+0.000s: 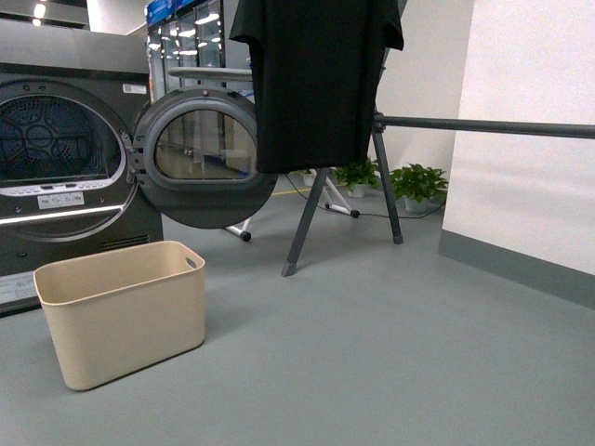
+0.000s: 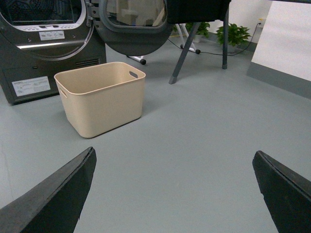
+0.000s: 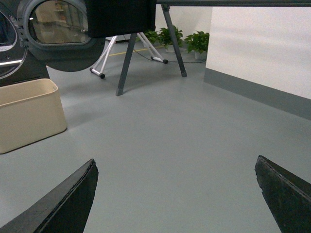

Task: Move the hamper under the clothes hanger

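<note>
The beige hamper (image 1: 125,311) stands empty on the grey floor at the left, in front of the drum machine, apart from the rack. The clothes hanger (image 1: 483,125) is a dark grey bar on angled legs (image 1: 305,223) further back and to the right, with a black shirt (image 1: 316,79) hung over it. The left wrist view shows the hamper (image 2: 103,97) ahead of my open left gripper (image 2: 174,158), well clear of it. In the right wrist view the hamper (image 3: 29,114) sits off to the side of my open right gripper (image 3: 176,165). Both grippers hold nothing.
A dark grey drum machine (image 1: 56,158) with its round door (image 1: 200,158) swung open stands behind the hamper. A white wall with a grey skirting (image 1: 516,265) runs along the right. Potted plants (image 1: 418,183) and a cable lie beyond the rack's legs.
</note>
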